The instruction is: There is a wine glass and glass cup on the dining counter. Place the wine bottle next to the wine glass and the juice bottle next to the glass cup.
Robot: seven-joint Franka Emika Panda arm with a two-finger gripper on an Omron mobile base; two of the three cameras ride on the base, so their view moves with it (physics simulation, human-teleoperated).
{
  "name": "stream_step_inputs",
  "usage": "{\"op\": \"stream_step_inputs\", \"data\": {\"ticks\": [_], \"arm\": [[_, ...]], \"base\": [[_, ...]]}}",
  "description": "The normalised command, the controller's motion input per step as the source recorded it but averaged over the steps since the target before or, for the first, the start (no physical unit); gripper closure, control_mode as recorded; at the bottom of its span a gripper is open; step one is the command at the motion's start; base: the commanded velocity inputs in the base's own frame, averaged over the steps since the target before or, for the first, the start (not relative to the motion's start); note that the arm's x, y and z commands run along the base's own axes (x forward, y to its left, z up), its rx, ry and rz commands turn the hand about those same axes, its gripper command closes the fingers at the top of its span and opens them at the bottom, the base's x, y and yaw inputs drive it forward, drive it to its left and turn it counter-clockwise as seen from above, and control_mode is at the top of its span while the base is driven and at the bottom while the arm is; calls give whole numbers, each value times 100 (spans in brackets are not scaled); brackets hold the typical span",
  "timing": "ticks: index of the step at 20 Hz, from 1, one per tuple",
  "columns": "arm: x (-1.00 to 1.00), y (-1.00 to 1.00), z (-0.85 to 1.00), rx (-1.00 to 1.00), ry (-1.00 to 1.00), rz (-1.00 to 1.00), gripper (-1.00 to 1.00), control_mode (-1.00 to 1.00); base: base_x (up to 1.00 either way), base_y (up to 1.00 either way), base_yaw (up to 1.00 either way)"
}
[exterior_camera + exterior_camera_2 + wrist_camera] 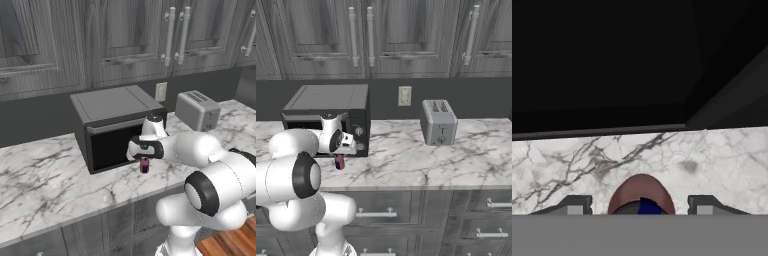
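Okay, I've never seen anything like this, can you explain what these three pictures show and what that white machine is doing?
It is a simulated kitchen. The white machine is a robot arm; two pictures look over it from behind, left and right, and the third looks out from its hand. On the marble counter stand a black microwave and a silver toaster. The hand hangs over a small purple juice bottle in front of the microwave. In the hand's picture, the bottle's reddish cap sits between the two fingertips, with gaps either side, so nothing looks gripped yet.
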Motion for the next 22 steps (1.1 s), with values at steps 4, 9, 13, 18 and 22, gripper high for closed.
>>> {"op": "stream_step_inputs", "data": {"ticks": [4, 9, 13, 18, 22], "arm": [[0, 0, -9, 0, 0, 0, 100, -100], [0, 0, -5, 0, 2, 0, 100, -100], [-6, 0, 25, 0, 9, 0, 100, -100], [-28, -1, 50, 0, 4, 0, 100, -100], [-43, -4, 41, 0, 0, 0, 100, -100]], "base": [[0, 0, 0], [0, 0, 0], [0, 0, 0], [0, 0, 0], [0, 0, 0]]}}
